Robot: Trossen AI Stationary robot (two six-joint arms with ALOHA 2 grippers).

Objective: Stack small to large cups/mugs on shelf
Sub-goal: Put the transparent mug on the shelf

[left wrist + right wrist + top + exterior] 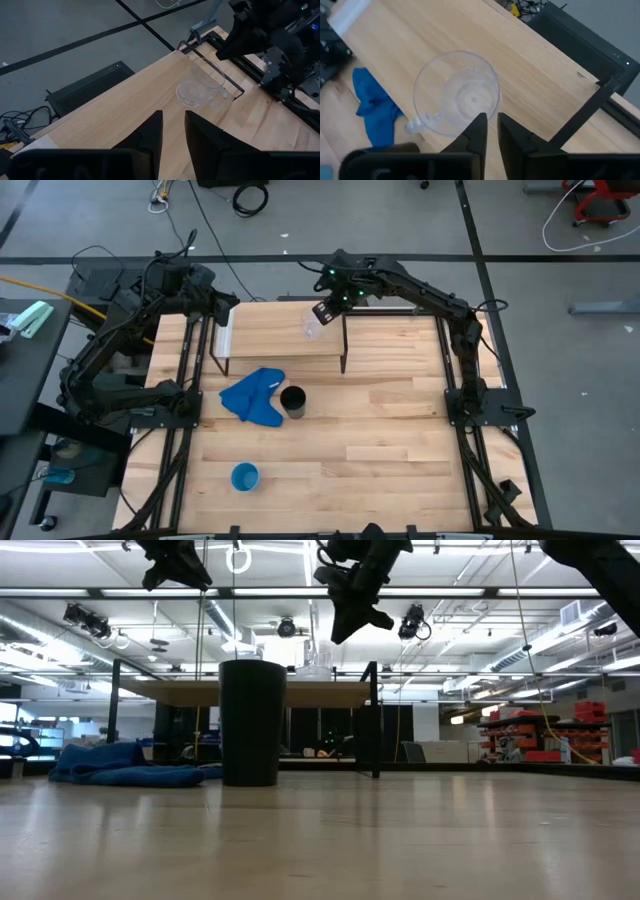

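On the shelf: the clear cup [457, 92] stands upright on the pale board of the shelf [270, 335], towards the right arm's end, with nothing inside or under it.
Right end effector [323, 311]: hangs just above the clear cup, its two fingers drawn close together with only a thin gap, and holding nothing; the cup sits free below the fingertips in the right wrist view.
Left end effector [172, 131]: hovers over the shelf's other end, fingers likewise close together and empty, pointed along the board at the clear cup.
Black cup [293, 402]: upright on the counter [400, 440] in front of the shelf, touching or just beside the blue cloth [255, 395].
Light blue cup [245, 476]: upright on the counter near its front edge, well apart from the shelf and from both arms.
Step in hand: judged from the layout, the smallest cup is placed and released, so the first placement looks finished and two cups remain.
Next move: probably the light blue cup, which calls for an arm to reach far forward, spread its fingers around the rim or wall, lift, and bring it to the shelf.
Care needed: how the bigger cups should meet the clear one cannot be told; any approach must not knock it off the board.
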